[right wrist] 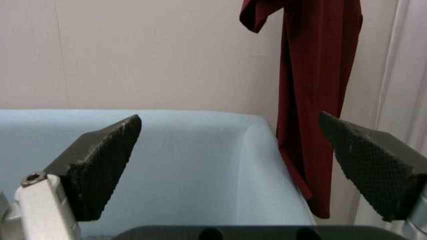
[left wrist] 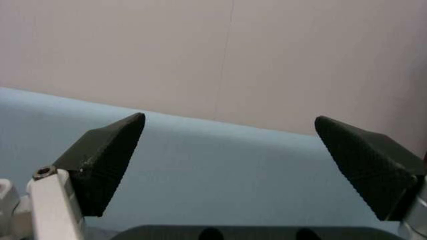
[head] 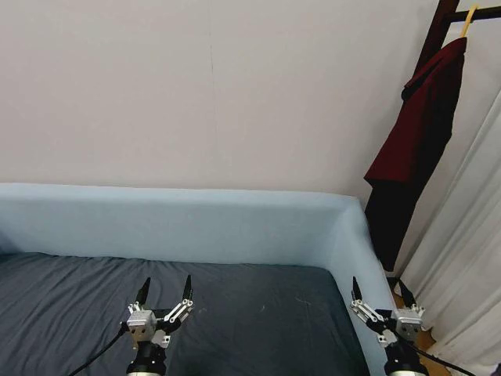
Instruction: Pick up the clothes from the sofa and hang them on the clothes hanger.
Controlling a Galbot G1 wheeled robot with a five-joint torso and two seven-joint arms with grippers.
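Fingers (head: 143, 291) spread wide on both grippers, nothing between them.

Head view: left gripper (head: 166, 288) sits low over the dark grey seat cushion (head: 258, 313) of the sofa (head: 196, 223). Right gripper (head: 380, 291) sits low at the sofa's right end, beside its arm. Both robot arms are cut off by the bottom edge (wrists barely in). Red garment (head: 415, 133) hangs at upper right on a yellow hanger (head: 470, 19), well apart from both grippers. Hanger mostly covered by the garment, only the hook end shows. Dark rack (head: 433, 35) post runs out of the top edge, so can't tell what the hook sits on. Garment's lower part goes dark and drops behind the sofa arm, hem hidden. White curtain (head: 470, 258) just right of it.

Left wrist view: left gripper (left wrist: 230, 150) jaws wide, facing the pale blue sofa (left wrist: 220, 175) back and the wall (left wrist: 200, 50). Gripper body blocks the bottom edge.

Right wrist view: right gripper (right wrist: 230, 150) jaws wide, sofa (right wrist: 193, 160) corner ahead, red garment (right wrist: 320, 75) hanging past it next to the curtain (right wrist: 403, 100). Garment's top is cut off by the upper edge, and one finger covers part of its lower side.
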